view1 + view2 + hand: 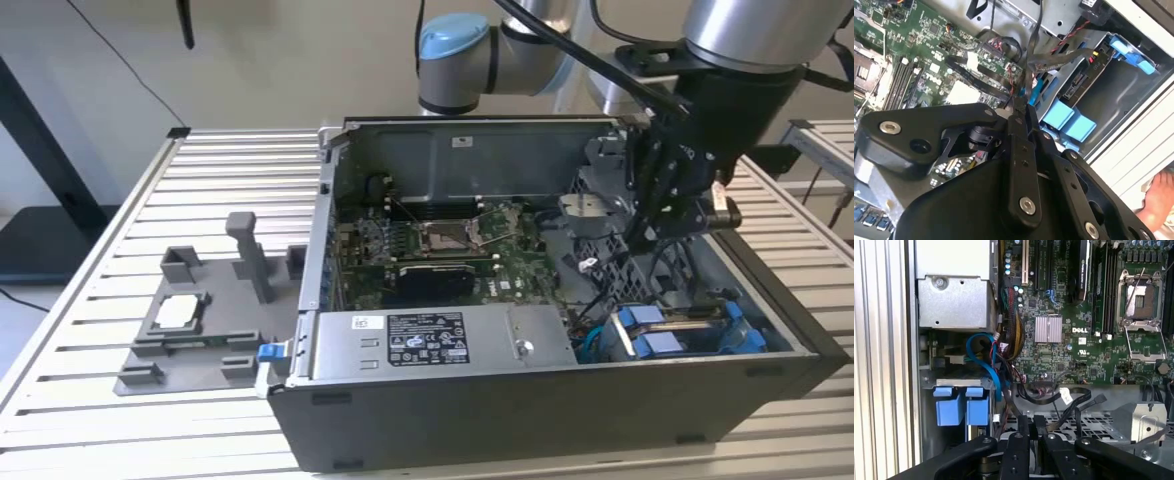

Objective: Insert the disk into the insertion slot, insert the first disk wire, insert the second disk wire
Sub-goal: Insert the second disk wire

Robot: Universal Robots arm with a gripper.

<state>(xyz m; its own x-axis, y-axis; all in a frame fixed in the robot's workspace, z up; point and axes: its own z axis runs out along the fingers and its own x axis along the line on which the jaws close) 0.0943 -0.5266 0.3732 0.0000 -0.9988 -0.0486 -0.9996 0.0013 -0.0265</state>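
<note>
The disk [683, 318] lies in the insertion slot [763, 345] at the case's near corner on the exterior view's right, its blue carrier tabs [643, 332] facing inward. In both wrist views the disk [1080, 84] [960, 373] sits in the bay behind those tabs. My gripper [651, 238] hangs inside the case above and behind the disk. Its fingertips [1019, 106] [1031, 421] are pressed together on a thin dark disk wire [1030, 60] that runs away from them. A blue wire [985, 360] loops beside the bay.
The grey power-supply box [427, 340] fills the case's front. Behind it are the motherboard [441, 265] and the processor socket [447, 235]. A grey fixture [200, 320] stands on the slatted table [80, 300] at the exterior view's left. A person's hand [1160, 196] shows outside the case.
</note>
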